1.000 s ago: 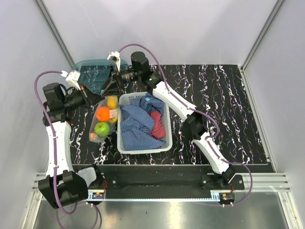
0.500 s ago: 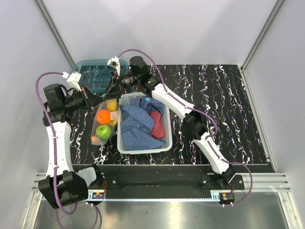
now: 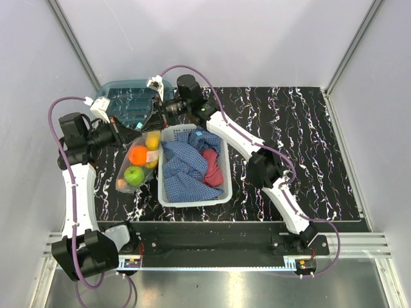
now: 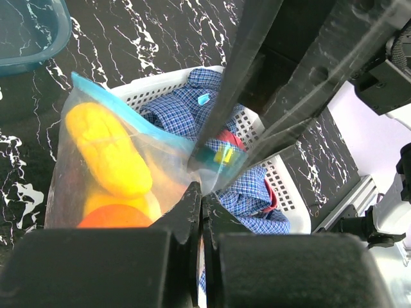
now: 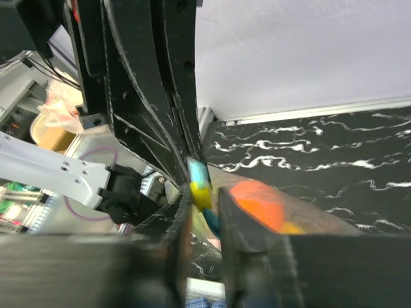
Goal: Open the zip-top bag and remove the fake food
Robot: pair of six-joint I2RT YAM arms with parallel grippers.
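From above, the bag (image 3: 126,168) is being held up just left of the white basket (image 3: 168,196), between the two arms and over the black marbled bench (image 3: 289,122). The plastic fruit (image 3: 138,154) is being kept inside it: yellow at the top, orange in the middle, green lower down. Compared with a second ago, the bag is being kept in almost the same place, with its lower end swung very slightly left. The right jaws, spread wider then, are now being narrowed at the bag's top. A teal bin (image 3: 128,102) is being left behind the bag, and a blue checked cloth (image 3: 186,167) and a red cloth (image 3: 212,163) are lying in the basket.

In the left wrist view, the left jaws are being pressed together on the bag's film just below the teal zip strip (image 4: 128,112). The right jaws are being brought to a point on the teal and yellow slider (image 4: 219,154).

In the right wrist view, the slider (image 5: 200,186) is being pinched between the right jaws, with the orange piece (image 5: 257,202) just beyond them.
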